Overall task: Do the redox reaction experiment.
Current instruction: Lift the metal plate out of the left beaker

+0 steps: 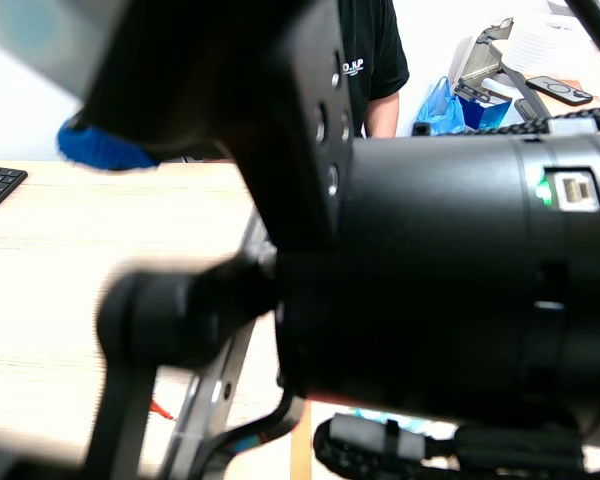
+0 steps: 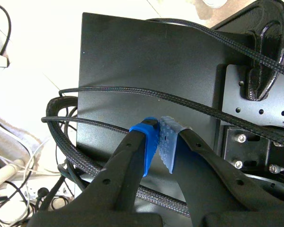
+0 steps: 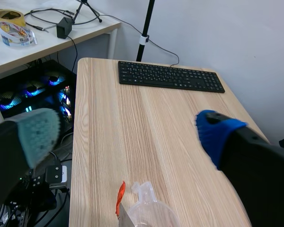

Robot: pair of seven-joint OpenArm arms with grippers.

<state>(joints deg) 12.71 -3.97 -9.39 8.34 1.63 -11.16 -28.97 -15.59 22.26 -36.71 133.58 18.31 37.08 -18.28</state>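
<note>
Vessel [image 3: 150, 213], clear, colourless, small pouring spout

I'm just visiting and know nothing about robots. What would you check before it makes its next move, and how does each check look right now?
1. Right arm's jaws open: ok, pads wide apart, nothing between them.
2. Left arm's jaws ready: not ok, shut on nothing above a black plate and cables.
3. Overview camera clear: not ok, a black arm fills it.
4. Clear container upright: cannot tell, only part shows.
5. Keyboard out of the way: ok, at the table's far end.
6. Person at a safe distance: cannot tell.
</note>
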